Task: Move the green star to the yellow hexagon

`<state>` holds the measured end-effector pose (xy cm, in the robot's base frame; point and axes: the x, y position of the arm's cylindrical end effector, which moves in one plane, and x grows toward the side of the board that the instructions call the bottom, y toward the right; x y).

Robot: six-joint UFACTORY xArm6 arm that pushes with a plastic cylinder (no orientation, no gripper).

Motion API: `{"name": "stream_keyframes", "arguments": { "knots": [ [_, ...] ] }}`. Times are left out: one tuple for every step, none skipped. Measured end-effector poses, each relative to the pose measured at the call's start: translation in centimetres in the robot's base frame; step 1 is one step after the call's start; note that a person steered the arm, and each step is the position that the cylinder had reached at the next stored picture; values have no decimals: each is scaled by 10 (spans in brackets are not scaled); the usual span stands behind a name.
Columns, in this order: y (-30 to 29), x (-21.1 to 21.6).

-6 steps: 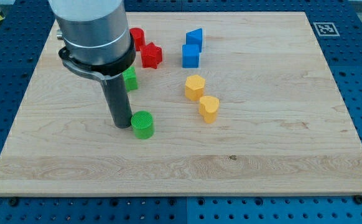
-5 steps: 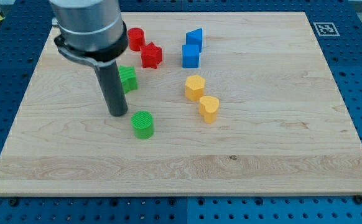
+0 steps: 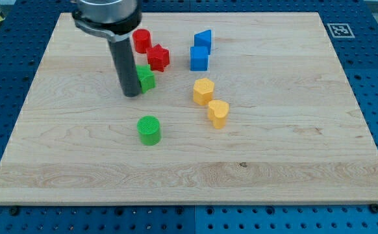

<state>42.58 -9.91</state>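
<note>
The green star (image 3: 146,78) lies in the upper left part of the wooden board, partly hidden behind my rod. My tip (image 3: 131,94) rests on the board touching the star's left side. The yellow hexagon (image 3: 203,91) stands to the view's right of the star, a gap between them. A second yellow block (image 3: 218,113), rounded like a heart, sits just below and right of the hexagon.
A green cylinder (image 3: 149,130) stands below my tip. A red cylinder (image 3: 141,40) and a red star (image 3: 158,58) lie just above the green star. Two blue blocks, a wedge (image 3: 203,39) and a cube (image 3: 199,58), sit above the hexagon.
My tip has moved up and to the right, away from the green cylinder, onto the green star's left side. The green star has shifted a little to the right.
</note>
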Motion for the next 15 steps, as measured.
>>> {"name": "stream_keyframes", "arguments": {
  "knots": [
    [26, 0],
    [29, 0],
    [-8, 0],
    [-37, -3],
    [-49, -37],
    [-49, -31],
    [-39, -20],
    [-36, -21],
    [-36, -26],
    [-36, -41],
    [-32, -47],
    [-11, -42],
    [22, -36],
    [49, -26],
    [66, -14]
  ]
}}
